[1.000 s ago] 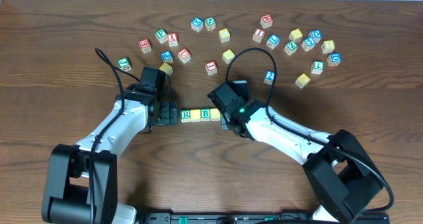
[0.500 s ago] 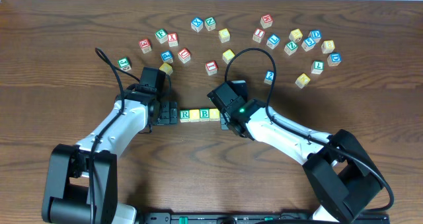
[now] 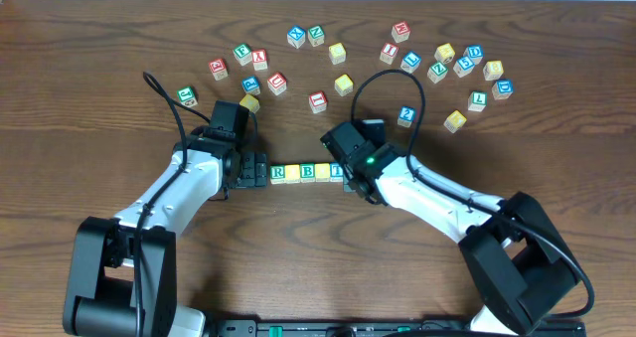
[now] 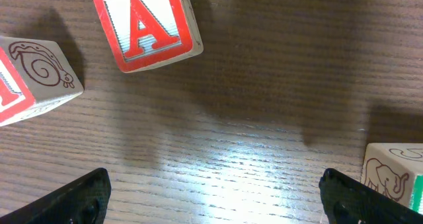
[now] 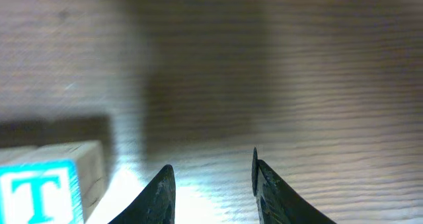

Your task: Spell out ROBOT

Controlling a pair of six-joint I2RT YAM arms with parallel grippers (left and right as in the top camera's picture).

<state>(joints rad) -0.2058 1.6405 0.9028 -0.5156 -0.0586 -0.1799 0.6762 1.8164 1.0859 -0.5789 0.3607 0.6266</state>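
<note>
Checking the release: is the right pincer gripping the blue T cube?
No: the T cube lies beside the right pincer, which is open and empty.

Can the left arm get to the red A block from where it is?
Probably yes. The left hand is open, and the red A block lies ahead of it with only bare table between; the neighbouring snail block may crowd a finger.

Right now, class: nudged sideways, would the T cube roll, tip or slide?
The T cube probably slides rather than rolls: flat faces, square edges. It looks like stiff wood, likely light. The glossy table may let it skid.
</note>
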